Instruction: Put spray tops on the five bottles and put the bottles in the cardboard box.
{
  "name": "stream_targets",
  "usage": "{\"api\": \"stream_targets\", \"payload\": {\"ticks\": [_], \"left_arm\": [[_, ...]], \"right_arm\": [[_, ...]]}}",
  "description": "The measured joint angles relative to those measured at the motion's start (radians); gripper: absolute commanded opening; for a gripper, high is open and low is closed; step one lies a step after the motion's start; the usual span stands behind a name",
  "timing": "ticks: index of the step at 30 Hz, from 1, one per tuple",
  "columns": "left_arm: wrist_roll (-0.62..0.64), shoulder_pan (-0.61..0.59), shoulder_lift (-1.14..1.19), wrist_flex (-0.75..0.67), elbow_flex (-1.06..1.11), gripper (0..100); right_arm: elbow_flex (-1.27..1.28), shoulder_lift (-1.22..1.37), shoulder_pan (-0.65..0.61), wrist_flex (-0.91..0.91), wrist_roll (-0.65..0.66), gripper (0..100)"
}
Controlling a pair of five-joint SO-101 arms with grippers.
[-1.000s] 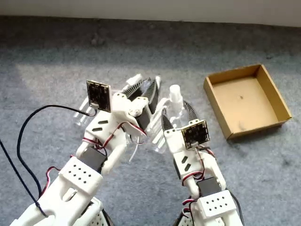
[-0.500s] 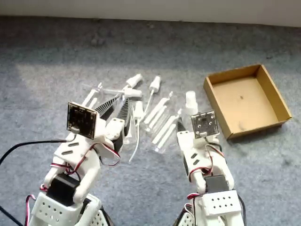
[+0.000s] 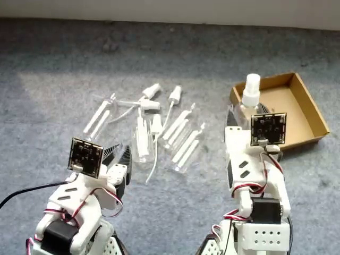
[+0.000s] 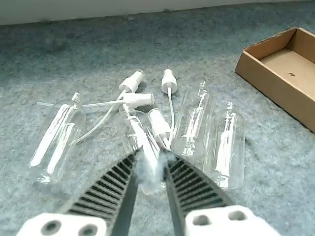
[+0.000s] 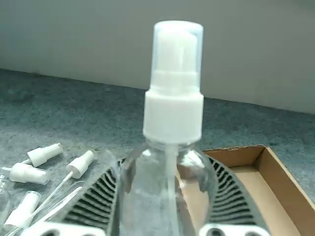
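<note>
Bottle (image 3: pixel 251 90) lifted, right end effector (image 5: pixel 166 196) clamping it

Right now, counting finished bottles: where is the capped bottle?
The capped bottle is upright in the right hand, at the cardboard box's left rim in the high view.

grey carpet (image 3: pixel 64 69), pale wall (image 5: pixel 74 34), sunlit patch

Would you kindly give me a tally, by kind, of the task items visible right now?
Uncapped bottles, lying down: 4
Capped bottle in the right gripper: 1
Loose spray tops: 4
Cardboard box: 1
Total: 10
</note>
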Motion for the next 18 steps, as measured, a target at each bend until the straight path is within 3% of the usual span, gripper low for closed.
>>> {"api": "stream_targets", "payload": {"ticks": [5, 10, 18], "left_arm": [[-0.002, 0.002, 0.0, 0.003, 0.074, 1], [-0.002, 0.002, 0.0, 0.003, 0.204, 1], [-0.008, 0.002, 0.0, 0.003, 0.307, 1]], "right_arm": [[-0.11, 0.048, 0.043, 0.0, 0.0, 12.0], [-0.278, 0.285, 0.135, -0.006, 0.0, 12.0], [-0.342, 0.614, 0.222, -0.334, 0.0, 11.9]]}}
